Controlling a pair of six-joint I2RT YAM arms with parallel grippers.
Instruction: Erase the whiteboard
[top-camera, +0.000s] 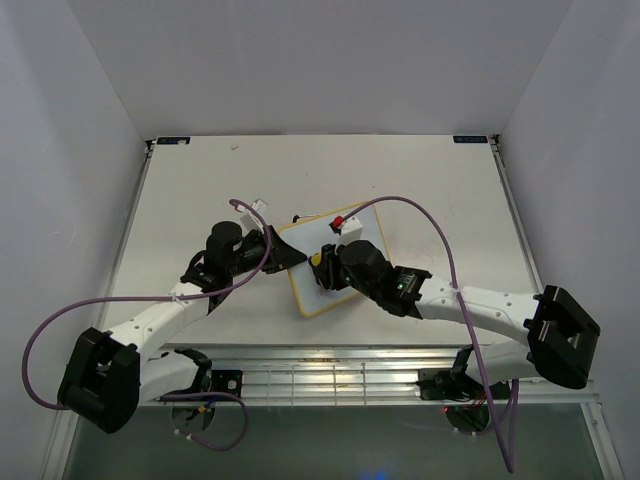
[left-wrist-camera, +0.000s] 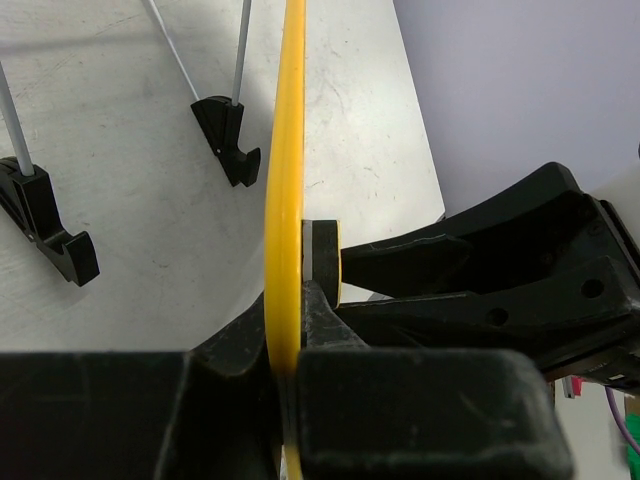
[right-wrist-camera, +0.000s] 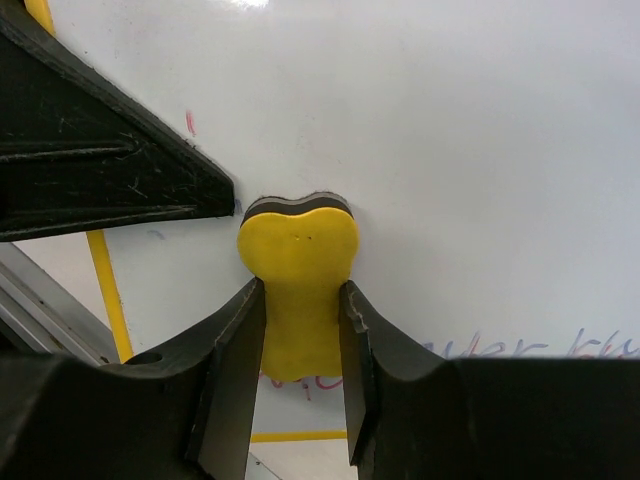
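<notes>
Whiteboard (top-camera: 365, 228) sits skewed near the middle of the worktop (top-camera: 200, 190). Left fingers (left-wrist-camera: 318, 320) are clamped shut on its yellow frame (left-wrist-camera: 285, 200) at the left edge. Right fingers (right-wrist-camera: 352, 340) grip a yellow eraser (right-wrist-camera: 298, 260), whose dark pad is against the board face. Pink writing (right-wrist-camera: 500, 345) shows just beside the eraser. The black feet of a wire stand (left-wrist-camera: 230, 135) rest on the worktop beyond the frame.
</notes>
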